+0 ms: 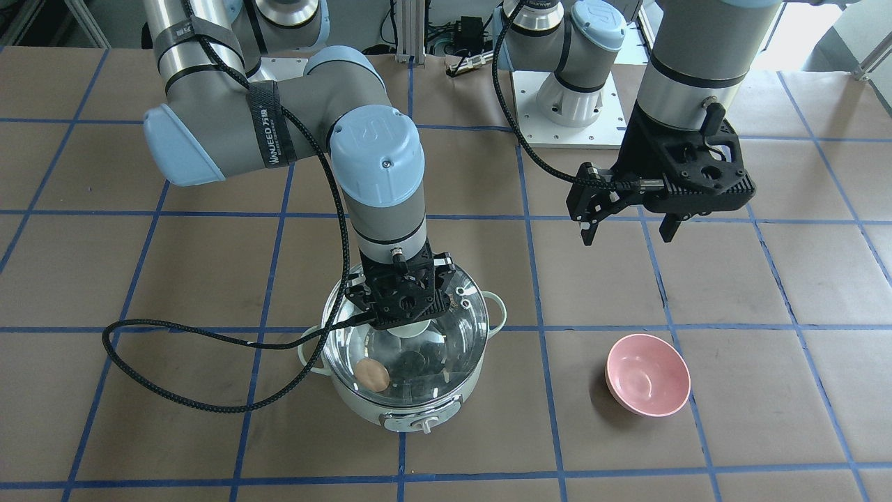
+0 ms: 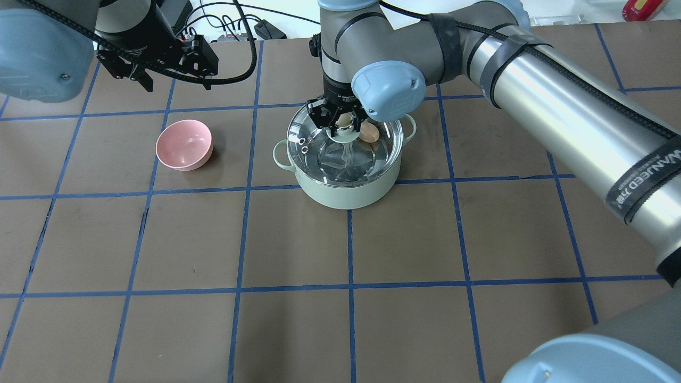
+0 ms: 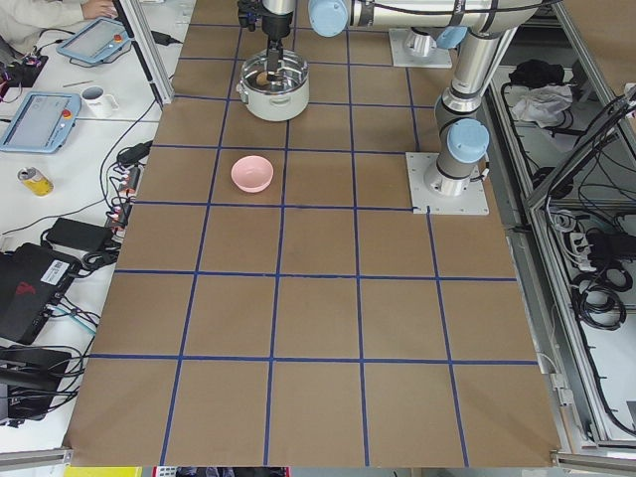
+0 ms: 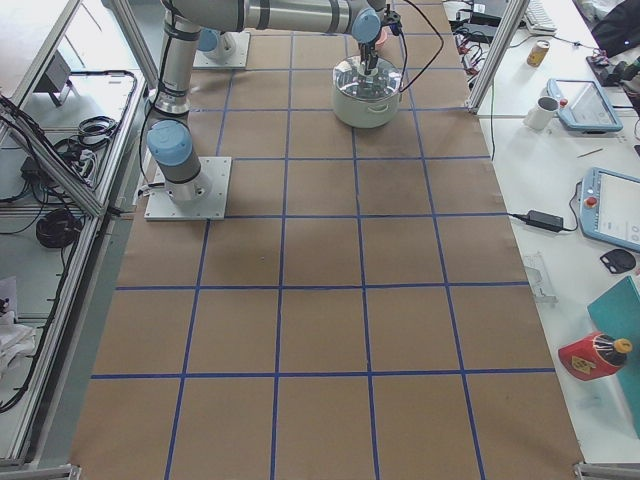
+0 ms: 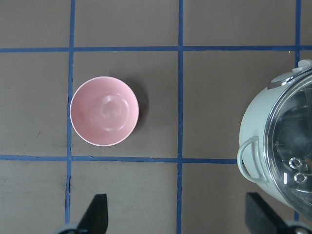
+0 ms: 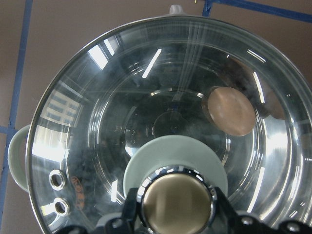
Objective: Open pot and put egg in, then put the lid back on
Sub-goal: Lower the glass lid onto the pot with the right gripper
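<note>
Glass is seen on top of the green pot: the lid is set on it. The brown egg is seen inside, by the wall. The lid's knob is pinched by the right end effector. The left end effector is held wide apart over the tabletop. If the knob is tugged sideways when it is let go, the lid may be left crooked.

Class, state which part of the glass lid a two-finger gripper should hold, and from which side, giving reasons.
The ball knob at the centre of the lid, from straight above. It lies flat on the pot; its wide glass is smooth, the knob the only raised part.
</note>
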Motion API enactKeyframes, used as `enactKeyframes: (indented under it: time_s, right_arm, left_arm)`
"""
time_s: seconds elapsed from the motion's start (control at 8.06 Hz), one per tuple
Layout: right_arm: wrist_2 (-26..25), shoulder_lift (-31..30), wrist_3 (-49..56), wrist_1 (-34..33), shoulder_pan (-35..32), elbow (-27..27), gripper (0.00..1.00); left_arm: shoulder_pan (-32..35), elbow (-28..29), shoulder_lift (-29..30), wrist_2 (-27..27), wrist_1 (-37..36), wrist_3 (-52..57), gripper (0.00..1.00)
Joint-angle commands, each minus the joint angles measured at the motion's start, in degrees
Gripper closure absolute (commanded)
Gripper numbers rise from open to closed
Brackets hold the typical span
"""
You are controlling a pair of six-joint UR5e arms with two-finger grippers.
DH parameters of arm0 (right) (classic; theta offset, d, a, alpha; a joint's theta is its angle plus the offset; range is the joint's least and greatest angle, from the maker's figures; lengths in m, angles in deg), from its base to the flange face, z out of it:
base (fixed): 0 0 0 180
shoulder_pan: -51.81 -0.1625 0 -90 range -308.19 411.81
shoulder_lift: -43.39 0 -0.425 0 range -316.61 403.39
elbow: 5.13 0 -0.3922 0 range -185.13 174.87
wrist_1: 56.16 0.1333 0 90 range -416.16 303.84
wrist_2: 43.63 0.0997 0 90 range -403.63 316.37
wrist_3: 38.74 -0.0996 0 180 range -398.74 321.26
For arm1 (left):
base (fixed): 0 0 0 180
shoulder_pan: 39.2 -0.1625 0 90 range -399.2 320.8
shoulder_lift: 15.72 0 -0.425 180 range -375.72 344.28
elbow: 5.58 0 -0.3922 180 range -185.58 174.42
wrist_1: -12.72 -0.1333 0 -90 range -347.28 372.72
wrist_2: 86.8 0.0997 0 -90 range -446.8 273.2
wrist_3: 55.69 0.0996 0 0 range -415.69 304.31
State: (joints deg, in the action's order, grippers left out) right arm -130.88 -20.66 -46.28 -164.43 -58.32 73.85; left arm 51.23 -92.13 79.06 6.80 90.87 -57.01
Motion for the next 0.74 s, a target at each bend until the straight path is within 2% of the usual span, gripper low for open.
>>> enactKeyframes:
  time_s: [0.0,0.5,0.62]
  right_arm:
    - [0.0,0.1,0.2,-1.2,0.0,0.0,1.00]
    - [0.0,0.2,1.0,-1.2,0.0,0.2,1.00]
    - [0.0,0.2,1.0,-1.2,0.0,0.2,0.73]
  left_arm:
    - [0.0,0.0,0.0,0.0,0.0,0.0,0.00]
    - [0.0,0.0,-0.1,0.0,0.0,-0.1,0.00]
    - [0.0,0.0,-0.1,0.0,0.0,-0.1,0.00]
